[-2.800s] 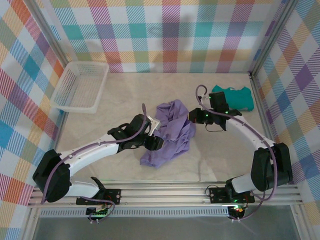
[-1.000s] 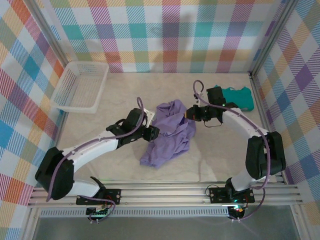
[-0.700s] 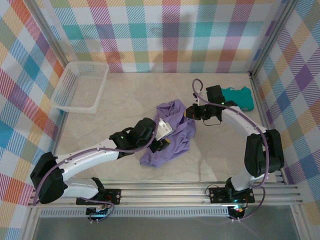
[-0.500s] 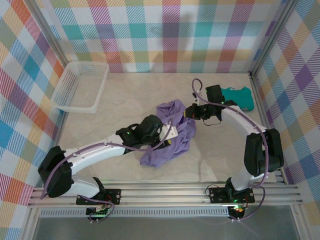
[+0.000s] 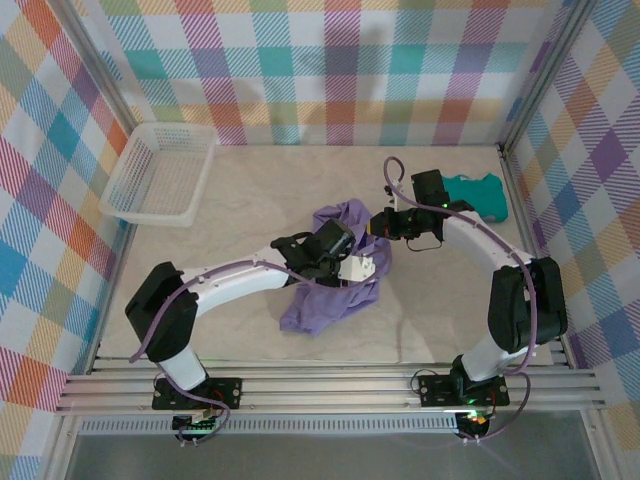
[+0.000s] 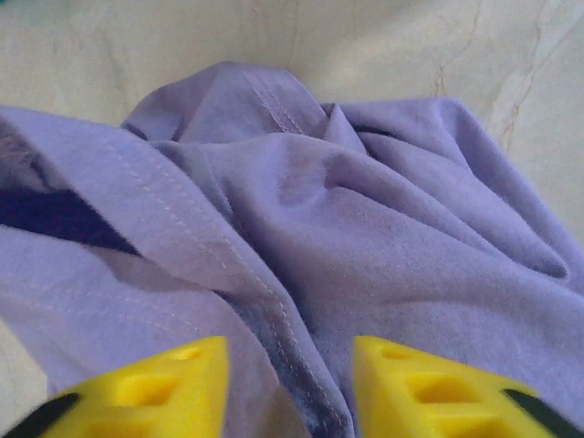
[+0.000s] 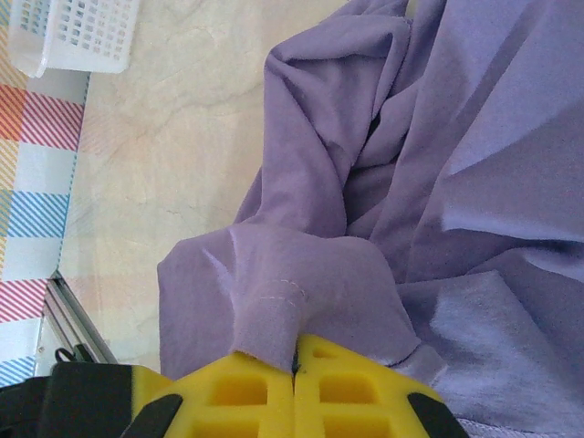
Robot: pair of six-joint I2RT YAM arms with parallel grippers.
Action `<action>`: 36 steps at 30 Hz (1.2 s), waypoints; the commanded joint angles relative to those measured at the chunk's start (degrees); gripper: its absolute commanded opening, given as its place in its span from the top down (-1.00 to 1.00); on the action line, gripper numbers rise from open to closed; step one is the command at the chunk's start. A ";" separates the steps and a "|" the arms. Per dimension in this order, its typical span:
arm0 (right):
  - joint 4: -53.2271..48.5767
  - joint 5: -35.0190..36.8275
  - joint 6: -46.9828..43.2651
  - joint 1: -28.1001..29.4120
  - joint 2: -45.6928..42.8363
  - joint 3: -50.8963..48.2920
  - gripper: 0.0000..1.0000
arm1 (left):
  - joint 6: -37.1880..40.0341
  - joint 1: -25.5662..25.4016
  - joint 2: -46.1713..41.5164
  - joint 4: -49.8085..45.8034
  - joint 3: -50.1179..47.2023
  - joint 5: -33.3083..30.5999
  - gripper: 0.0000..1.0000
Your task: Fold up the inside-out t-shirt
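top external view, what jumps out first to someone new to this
A crumpled lavender t-shirt lies heaped mid-table, with both arms reaching into it: the right tool pinches a fold shut, the left tool hangs open over a seam. A white basket sits back left and a teal garment back right.

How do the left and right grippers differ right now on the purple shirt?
The right gripper is shut, pinching a fold of the lavender t-shirt. The left gripper has its fingers apart, with a hem seam lying between them, not pinched. In the top view the right gripper sits at the shirt's far, right-hand edge, and the left gripper is over its middle. Both have yellow fingers, and both are at the shirt.
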 commanded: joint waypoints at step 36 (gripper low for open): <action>-5.50 6.38 -2.98 0.01 -4.04 4.46 0.82 | -64.42 18.04 -28.27 29.20 -24.74 30.00 1.00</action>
